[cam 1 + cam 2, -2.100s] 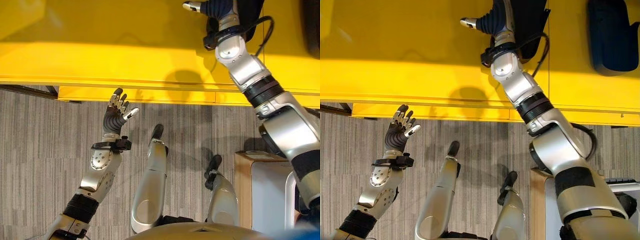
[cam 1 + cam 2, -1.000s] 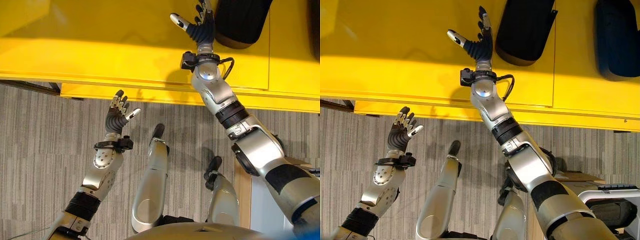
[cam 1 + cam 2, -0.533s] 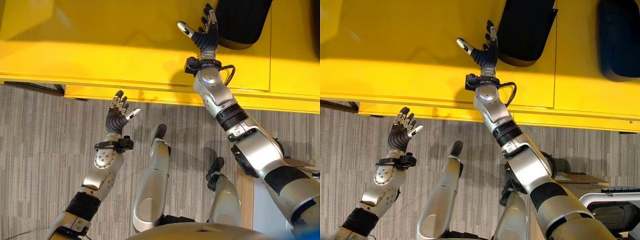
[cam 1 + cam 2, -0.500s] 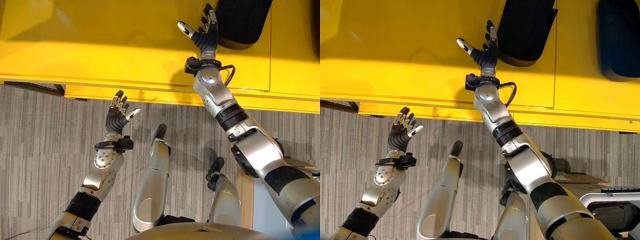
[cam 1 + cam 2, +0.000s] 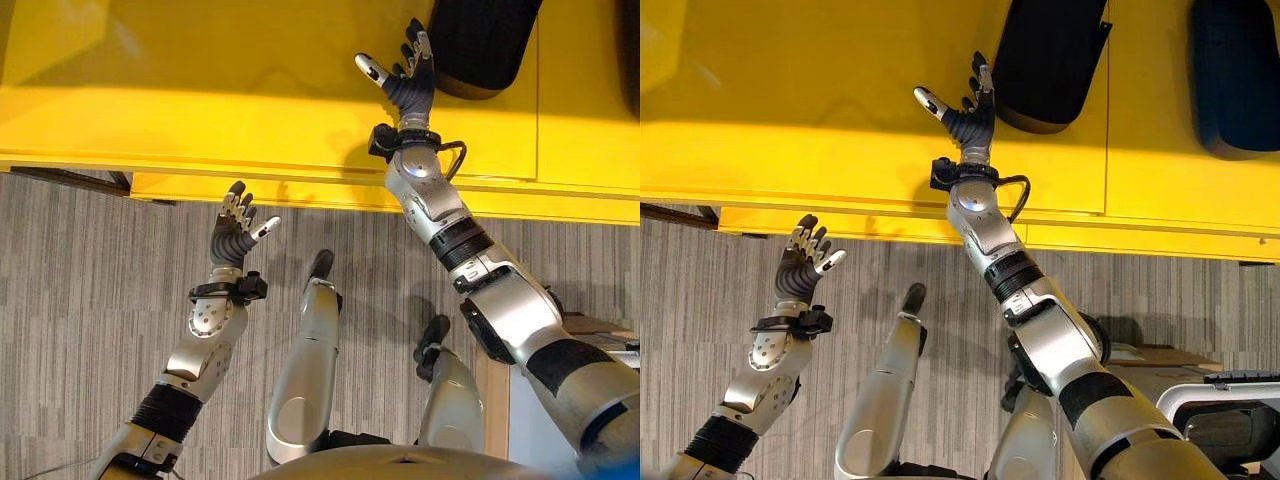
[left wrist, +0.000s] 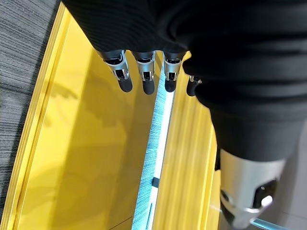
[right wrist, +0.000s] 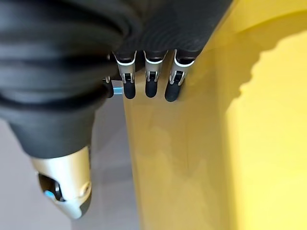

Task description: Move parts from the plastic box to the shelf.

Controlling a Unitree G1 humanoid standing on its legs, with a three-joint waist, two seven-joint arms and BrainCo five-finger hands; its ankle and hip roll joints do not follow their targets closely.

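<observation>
Both robot hands spread and empty; dark parts lie on the yellow shelf.

My right robot hand (image 5: 965, 112) is raised over the yellow shelf (image 5: 790, 110), fingers straight and fanned wide, thumb out to the side, gripping nothing; its fingertips come just beside the near end of a black part (image 5: 1050, 60) lying on the shelf. A second dark part (image 5: 1232, 75) lies further right on the same shelf, well apart from the hand. My left robot hand (image 5: 236, 228) is held up over the grey carpet floor (image 5: 70, 300), near the shelf's front edge, fingers relaxed and spread, also empty.
</observation>
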